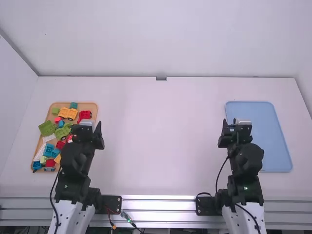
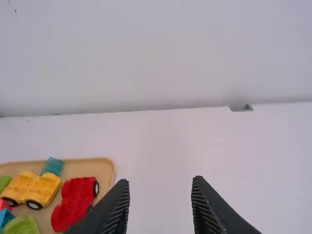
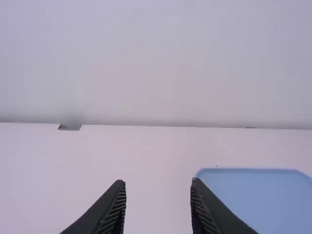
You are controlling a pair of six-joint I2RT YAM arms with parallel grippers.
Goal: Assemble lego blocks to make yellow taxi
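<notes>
Where the tan tray [image 1: 91, 106] lies at the left of the table, the yellow car [image 1: 68, 113] sits inside it, near its far end, black wheels showing. Around the car in that far part of the tray I see a teal block [image 1: 73, 105] just beyond it, a green block [image 1: 55, 111] to its left and a red car [image 1: 85, 115] to its right. Nearer me in the tray are a big green block [image 1: 47, 128], a green car [image 1: 62, 132], a blue block [image 1: 49, 150] and a small yellow block [image 1: 57, 159], with red pieces among them.

My left gripper [image 1: 87, 127] is at the tray's right side, its fingers spread wide with nothing between them; my left wrist view shows that gap plainly. Well apart from the tray, across the table [image 1: 161, 146] to its right, my right gripper [image 1: 237, 127] is open just as wide, and it has hold of nothing either. Farther right of the tray than that gripper's fingertips, a flat blue tray [image 1: 282, 146] lies on the table, partly hidden behind my right arm. The table's far edge, with a small grey bracket [image 1: 161, 78] on it, runs beyond the tan tray.
</notes>
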